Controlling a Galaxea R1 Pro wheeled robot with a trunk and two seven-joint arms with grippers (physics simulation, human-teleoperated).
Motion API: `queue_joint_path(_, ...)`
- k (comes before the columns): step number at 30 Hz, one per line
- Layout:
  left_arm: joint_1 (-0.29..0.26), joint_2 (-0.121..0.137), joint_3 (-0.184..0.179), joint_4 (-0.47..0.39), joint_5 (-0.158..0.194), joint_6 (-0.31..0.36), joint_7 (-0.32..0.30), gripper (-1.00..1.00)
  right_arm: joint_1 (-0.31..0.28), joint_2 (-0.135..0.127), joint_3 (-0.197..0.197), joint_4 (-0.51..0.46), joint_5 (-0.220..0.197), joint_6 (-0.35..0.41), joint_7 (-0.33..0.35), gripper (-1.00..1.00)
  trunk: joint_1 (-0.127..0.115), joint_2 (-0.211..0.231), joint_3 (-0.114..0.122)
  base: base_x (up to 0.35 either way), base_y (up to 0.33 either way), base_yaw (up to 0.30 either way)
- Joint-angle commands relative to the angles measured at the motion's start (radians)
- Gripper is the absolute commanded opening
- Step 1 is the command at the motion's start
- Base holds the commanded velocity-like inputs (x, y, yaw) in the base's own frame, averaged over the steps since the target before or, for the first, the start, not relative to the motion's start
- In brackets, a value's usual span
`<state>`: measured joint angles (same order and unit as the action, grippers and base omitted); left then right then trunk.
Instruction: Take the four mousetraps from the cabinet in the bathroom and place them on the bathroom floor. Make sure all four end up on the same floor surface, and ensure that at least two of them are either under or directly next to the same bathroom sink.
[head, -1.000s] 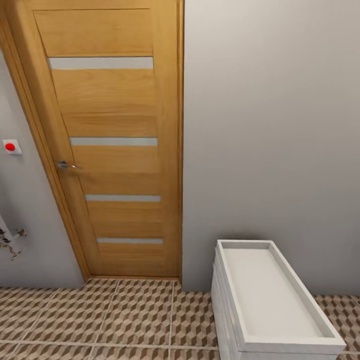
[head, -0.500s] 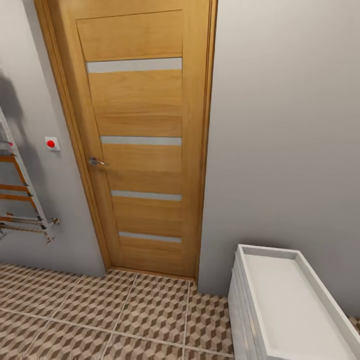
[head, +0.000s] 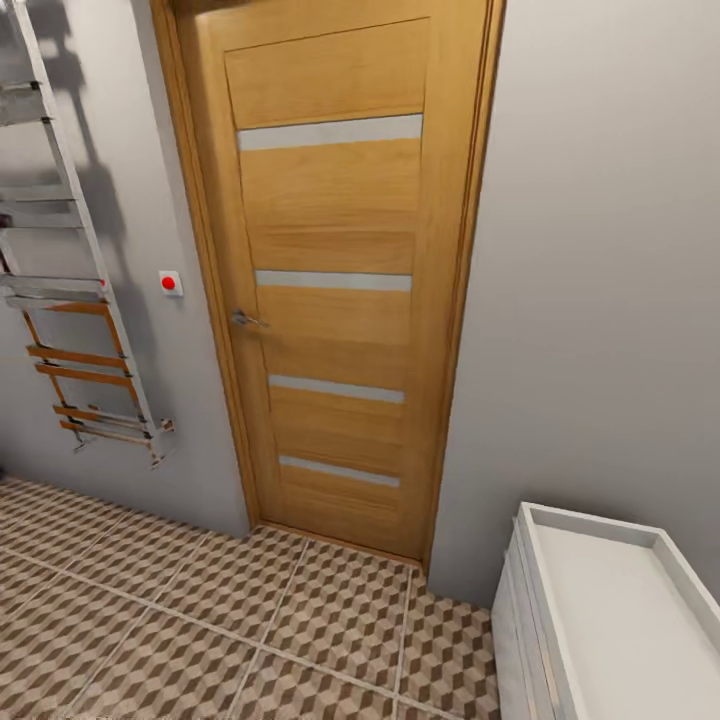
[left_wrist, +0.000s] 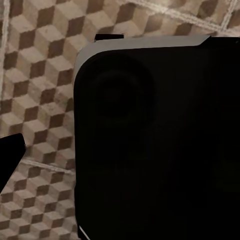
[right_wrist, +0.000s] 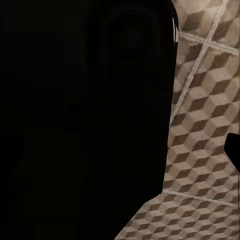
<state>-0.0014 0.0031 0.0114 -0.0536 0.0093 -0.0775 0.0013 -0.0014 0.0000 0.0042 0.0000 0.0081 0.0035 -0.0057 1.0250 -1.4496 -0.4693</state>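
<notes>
white drawer unit (head: 600, 610) cut off, bathroom floor (head: 200, 620) partly hidden

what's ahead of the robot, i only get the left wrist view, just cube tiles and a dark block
Observer: The head view shows a tall orange wooden door with grey stripes, shut, straight ahead.
Operator: anything standing right of it
Observer: A small white drawer unit with a tray-like top stands on the bathroom floor, against the grey wall.
Operator: and on the left side
Observer: A red button sits on the wall beside the door frame, and further left a metal ladder-style rack hangs on that wall.
</notes>
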Motion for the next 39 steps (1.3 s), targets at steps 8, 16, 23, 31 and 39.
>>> queue_joint_path(8, 0.000, 0.001, 0.000, 0.000, 0.041, -0.002, 0.000, 1.00, 0.000, 0.000, 0.000, 0.000, 0.001, 0.000, -0.001, 1.00, 0.000, 0.000, -0.001, 0.000, 0.000, 0.271)
queue_joint_path(16, 0.000, 0.001, -0.001, 0.000, 0.086, -0.002, -0.001, 1.00, 0.000, 0.000, 0.000, 0.000, 0.001, 0.000, -0.001, 1.00, 0.000, 0.000, -0.001, 0.000, 0.000, 0.246)
queue_joint_path(23, 0.000, 0.001, -0.001, 0.000, 0.102, -0.003, -0.001, 1.00, 0.000, 0.000, 0.000, 0.000, 0.001, 0.000, 0.000, 1.00, 0.000, 0.000, -0.001, 0.000, 0.000, 0.233)
queue_joint_path(31, 0.000, 0.000, -0.001, 0.000, 0.105, -0.004, -0.001, 1.00, 0.000, 0.000, 0.000, 0.000, 0.000, 0.000, -0.002, 1.00, 0.000, 0.000, -0.001, 0.000, 0.000, 0.252)
queue_joint_path(39, 0.000, 0.000, -0.002, 0.000, 0.104, -0.004, -0.002, 1.00, 0.000, 0.000, 0.000, 0.000, 0.001, 0.000, -0.002, 1.00, 0.000, 0.000, -0.001, 0.000, 0.000, 0.265)
